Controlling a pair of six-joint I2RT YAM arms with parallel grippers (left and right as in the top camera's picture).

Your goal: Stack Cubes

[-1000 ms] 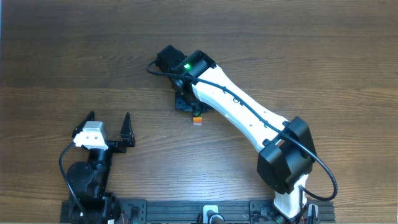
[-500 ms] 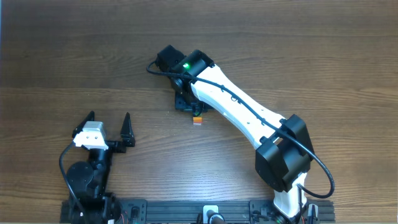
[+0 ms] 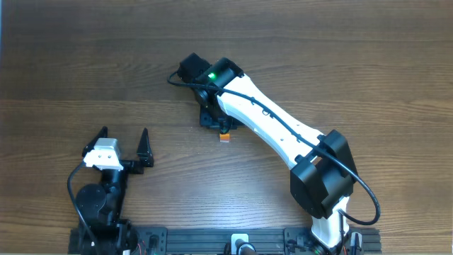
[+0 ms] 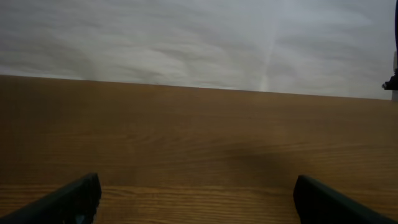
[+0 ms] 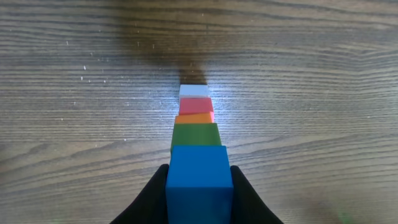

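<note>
Closest to the bases, the left claw (image 3: 124, 132) is held wide open over the table (image 5: 311, 74), well apart from the cubes. Farther out, a blue cube (image 5: 199, 171) is gripped by the right claw (image 5: 199, 193) atop a stack of green cube (image 5: 196, 134), orange cube (image 5: 194, 117), red cube (image 5: 196, 105) and white cube (image 5: 194, 91).

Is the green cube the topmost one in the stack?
No, the blue cube sits above the green cube, held by the right gripper.

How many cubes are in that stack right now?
5, in one column: blue cube on top in the right gripper, then green cube, orange cube, red cube, white cube lowest. Others may be hidden.
</note>
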